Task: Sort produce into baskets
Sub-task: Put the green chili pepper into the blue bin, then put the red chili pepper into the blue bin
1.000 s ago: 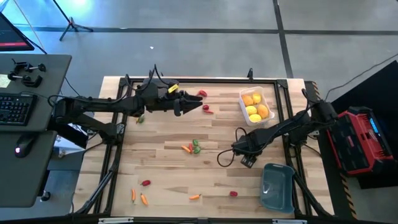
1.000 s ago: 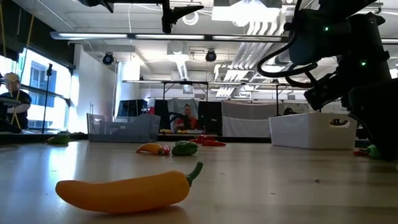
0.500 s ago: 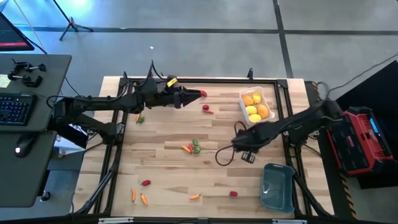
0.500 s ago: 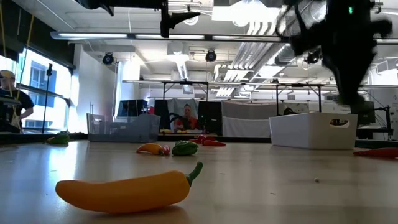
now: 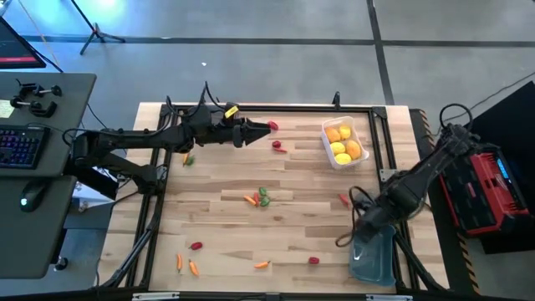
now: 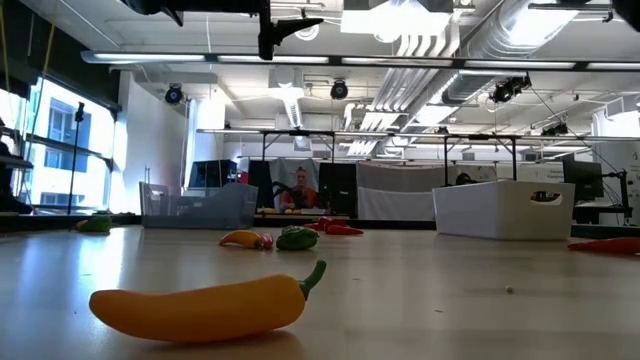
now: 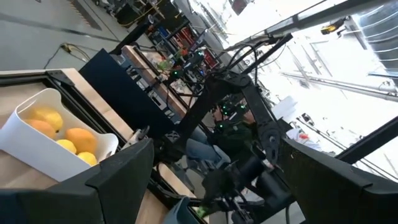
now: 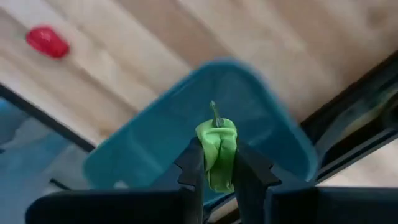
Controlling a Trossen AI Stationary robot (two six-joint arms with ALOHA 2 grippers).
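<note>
High view straight down, low view level (tabletop height), wrist views forward

Green pepper (image 8: pixel 217 152) pinched stem-up above blue-grey bin (image 8: pixel 149 140)

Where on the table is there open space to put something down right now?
Bare wood lies along the left edge, between the green pepper cluster mid-table and the orange peppers near the front. Crowded: the right side, where the white bin sits and the right gripper holds a green pepper over the blue bin.
</note>
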